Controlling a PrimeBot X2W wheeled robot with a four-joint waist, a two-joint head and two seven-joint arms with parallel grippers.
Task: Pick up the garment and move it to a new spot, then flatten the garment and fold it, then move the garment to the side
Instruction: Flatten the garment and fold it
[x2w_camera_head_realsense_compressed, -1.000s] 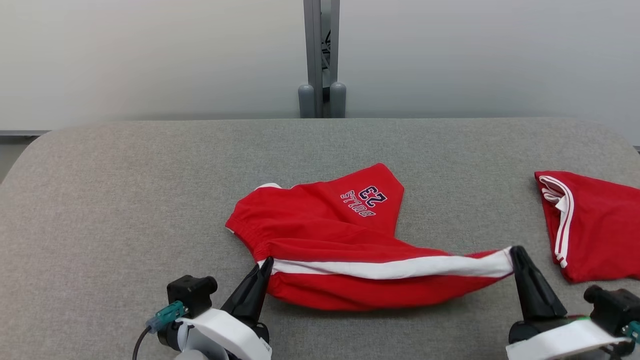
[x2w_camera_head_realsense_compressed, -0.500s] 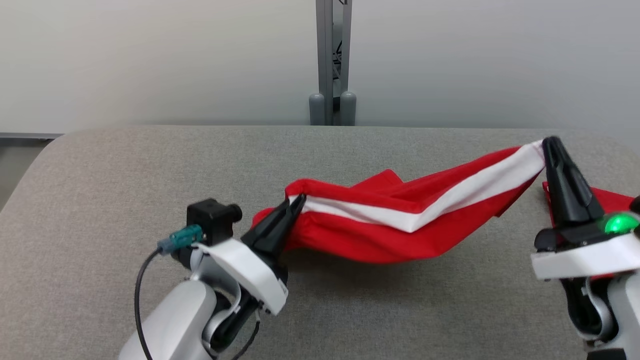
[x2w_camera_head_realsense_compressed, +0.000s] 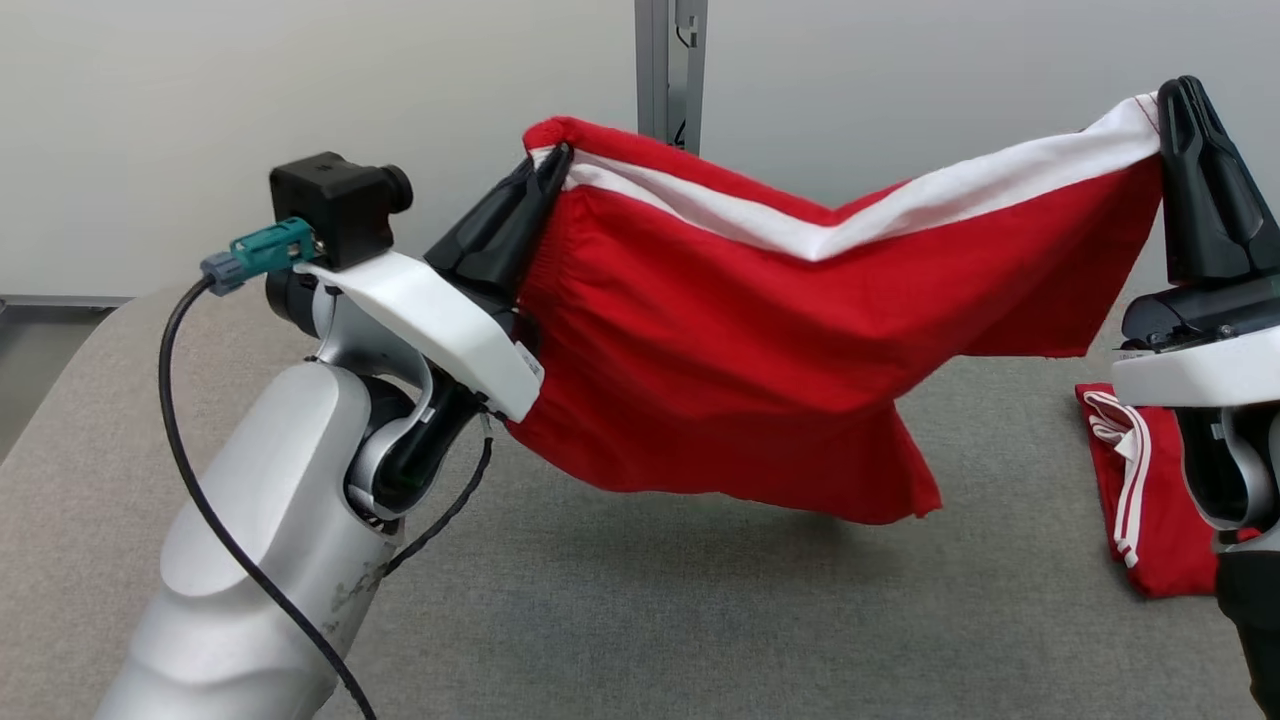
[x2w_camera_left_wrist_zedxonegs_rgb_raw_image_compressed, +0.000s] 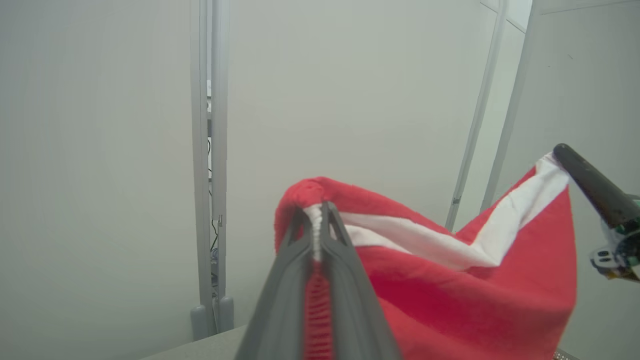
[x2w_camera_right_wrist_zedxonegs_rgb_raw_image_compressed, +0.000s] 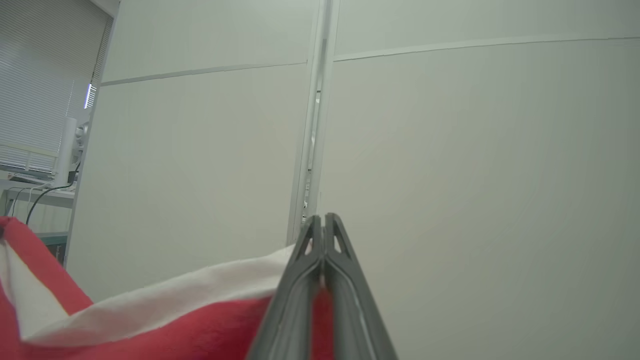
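The garment is a pair of red shorts with a white side stripe, hanging in the air above the grey table. My left gripper is shut on its gathered waistband end at the upper middle of the head view. My right gripper is shut on the white-striped hem end at the upper right. The cloth sags between the two and its lower edge hangs clear of the table. The left wrist view has the left gripper pinching the red cloth. The right gripper pinches the striped edge.
A second red garment with white stripes lies folded on the table at the right, partly behind my right arm. A grey post stands behind the table against the pale wall. The table's rounded left corner sits near my left arm.
Both grippers have risen well above the table, carrying the garment from the surface into the air. The head view has also shifted.
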